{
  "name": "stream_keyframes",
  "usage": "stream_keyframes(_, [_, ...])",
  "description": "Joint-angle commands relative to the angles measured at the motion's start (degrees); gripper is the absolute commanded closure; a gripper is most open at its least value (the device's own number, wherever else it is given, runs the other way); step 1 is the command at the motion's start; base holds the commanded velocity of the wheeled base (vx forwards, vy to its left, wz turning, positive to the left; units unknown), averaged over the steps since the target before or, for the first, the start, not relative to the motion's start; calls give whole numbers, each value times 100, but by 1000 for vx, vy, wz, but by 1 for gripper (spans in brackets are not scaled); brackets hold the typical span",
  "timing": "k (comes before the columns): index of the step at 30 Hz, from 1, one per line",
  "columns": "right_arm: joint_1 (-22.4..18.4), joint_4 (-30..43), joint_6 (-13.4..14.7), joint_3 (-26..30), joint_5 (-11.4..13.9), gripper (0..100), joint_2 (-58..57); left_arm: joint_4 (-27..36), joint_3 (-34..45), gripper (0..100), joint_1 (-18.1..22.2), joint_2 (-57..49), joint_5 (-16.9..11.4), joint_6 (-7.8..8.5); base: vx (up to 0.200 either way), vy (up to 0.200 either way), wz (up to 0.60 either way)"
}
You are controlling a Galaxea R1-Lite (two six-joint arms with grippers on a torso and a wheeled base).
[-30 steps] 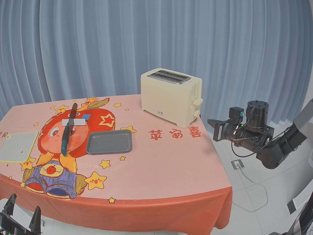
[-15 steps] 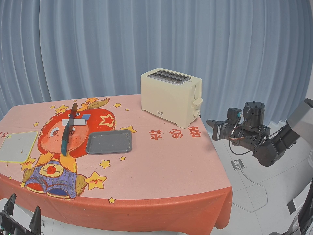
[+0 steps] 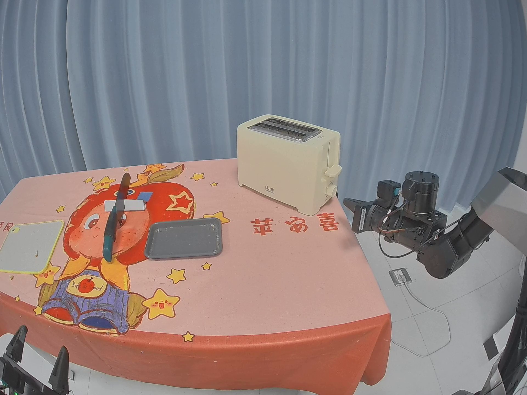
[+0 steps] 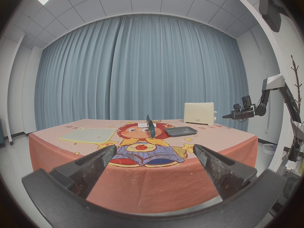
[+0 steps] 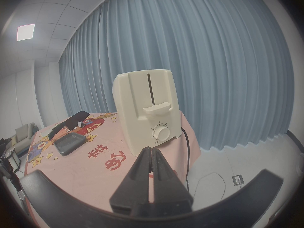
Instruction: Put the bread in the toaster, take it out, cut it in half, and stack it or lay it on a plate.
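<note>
Black left gripper [image 3: 42,340], cut off at the near edge, gapes wide and is empty. Cutting board [image 3: 30,245] cropped at left. Knife [image 3: 112,220] and grey plate [image 3: 184,238] mid-table. Toaster [image 3: 285,163] back right, slot contents unclear. Right gripper [image 3: 348,203] pinched closed, empty, near the toaster's lever side. Pink tablecloth [image 3: 285,281], blue curtain [image 3: 274,45].

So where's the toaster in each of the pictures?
Head view: toaster stands at the table's far right corner, right of the grey tray.
Left wrist view: toaster is small, far across the table, beyond the tray.
Right wrist view: toaster is close, lever side facing, just beyond the right pincer.
Shared landmark: the grey tray.
</note>
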Motion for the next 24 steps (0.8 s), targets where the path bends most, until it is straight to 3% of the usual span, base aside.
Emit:
stream_keyframes(1, [4, -2, -1, -70, 3, 100, 91, -4, 101, 0, 0, 3, 2, -1, 0, 0, 0])
stream_keyframes(10, [83, 68, 7, -738, 3, 100, 372, -4, 101, 0, 0, 3, 2, -1, 0, 0, 0])
stream_keyframes(24, [39, 24, 7, -1247, -5, 100, 794, -4, 101, 0, 0, 3, 11, -1, 0, 0, 0])
